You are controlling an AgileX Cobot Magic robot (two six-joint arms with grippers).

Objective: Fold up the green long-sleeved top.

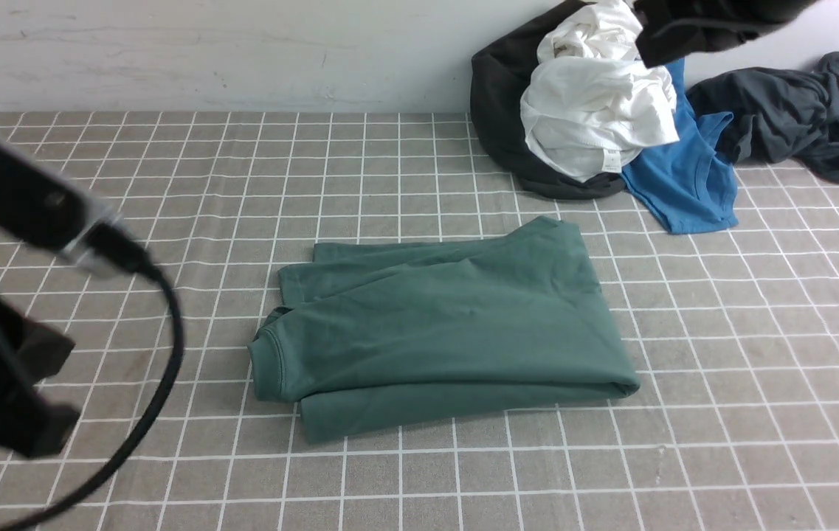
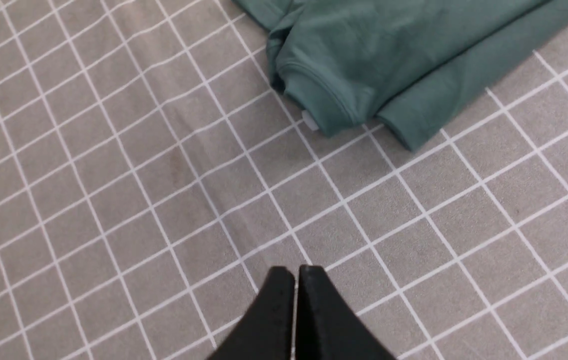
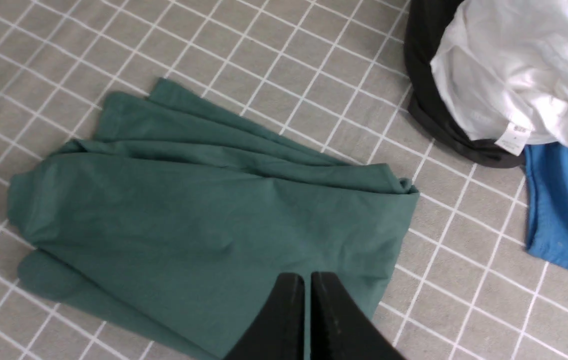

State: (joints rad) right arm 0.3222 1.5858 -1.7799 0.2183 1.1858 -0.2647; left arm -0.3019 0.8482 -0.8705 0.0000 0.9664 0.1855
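— Grey checked cloth covers the table, bare across the bottom of the frame. Where are the arms?
— The left gripper hangs at the lower left over bare cloth, jaws pressed together with nothing between them.
— And the green long-sleeved top?
— It's in the centre of the frame, lying flat as a compact folded packet. The collar is at its left end and a rounded fold at its right. One strip pokes out along the near edge, and several layers fan out along the far edge.
— The right gripper?
— That one is raised at the upper right, looking down on the top. Its jaws are closed too, and empty.
— So what's left?
— I'd judge the fold nearly done, with only squaring up remaining. To do that well, open the jaws before coming down and pinch every layer at an edge, not just the uppermost. Then tuck the near strip under without dragging the packet.
— Anything to avoid?
— At the upper right, well apart, a white garment sits on a black garment. The blue T-shirt and dark grey garment lie beside it, by the wall. The right arm could snag that pile.
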